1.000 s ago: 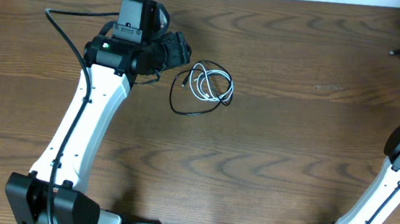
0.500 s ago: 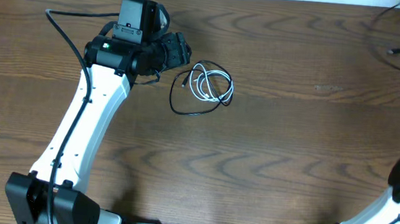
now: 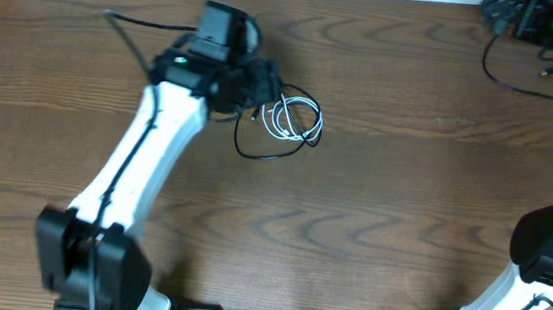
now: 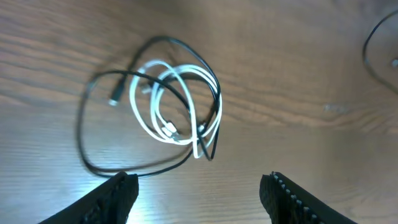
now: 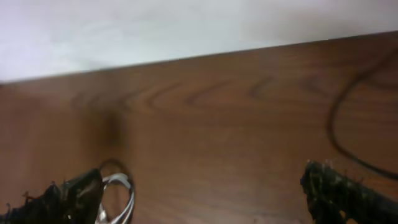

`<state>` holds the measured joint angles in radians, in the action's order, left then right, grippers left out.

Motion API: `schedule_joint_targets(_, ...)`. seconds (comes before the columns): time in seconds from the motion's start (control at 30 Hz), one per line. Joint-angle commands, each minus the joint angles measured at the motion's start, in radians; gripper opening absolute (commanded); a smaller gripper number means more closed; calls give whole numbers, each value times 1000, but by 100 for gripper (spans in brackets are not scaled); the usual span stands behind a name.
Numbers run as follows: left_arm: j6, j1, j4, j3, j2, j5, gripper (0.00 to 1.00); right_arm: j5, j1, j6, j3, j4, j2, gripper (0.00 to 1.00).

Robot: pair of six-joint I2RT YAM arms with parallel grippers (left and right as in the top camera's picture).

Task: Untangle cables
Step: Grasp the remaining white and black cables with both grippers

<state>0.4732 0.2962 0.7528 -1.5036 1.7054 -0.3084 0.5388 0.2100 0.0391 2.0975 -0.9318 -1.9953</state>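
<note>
Cables (image 3: 284, 126) lie in one loose tangle on the wood surface (image 3: 402, 206). A white cord (image 4: 138, 121) is coiled within a black cord (image 4: 80, 140), just ahead of my left fingers (image 3: 265, 86). Those fingers are spread wide and hold nothing. My right fingers (image 3: 505, 12) sit at the far right corner, also spread wide, gripping nothing I can make out. A dark wire (image 3: 487, 63) curls beside them. Bare wood runs wide from the tangle toward the right edge.
</note>
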Motion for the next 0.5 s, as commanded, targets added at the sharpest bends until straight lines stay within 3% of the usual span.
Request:
schedule_joint_targets(0.0,96,39,-28,10,85,3,62,11,-40,-34,2,-5,13,96)
schedule_joint_targets(0.13,221,60,-58,10,153,4,50,-16,-76,-34,0,-25,13,95)
schedule_joint_targets(0.43,247,79,-163,10,310,7,51,-39,-100,-37,-2,-61,13,95)
schedule_joint_targets(0.47,247,80,-182,10,319,7,42,-39,-102,-37,-3,-62,13,95)
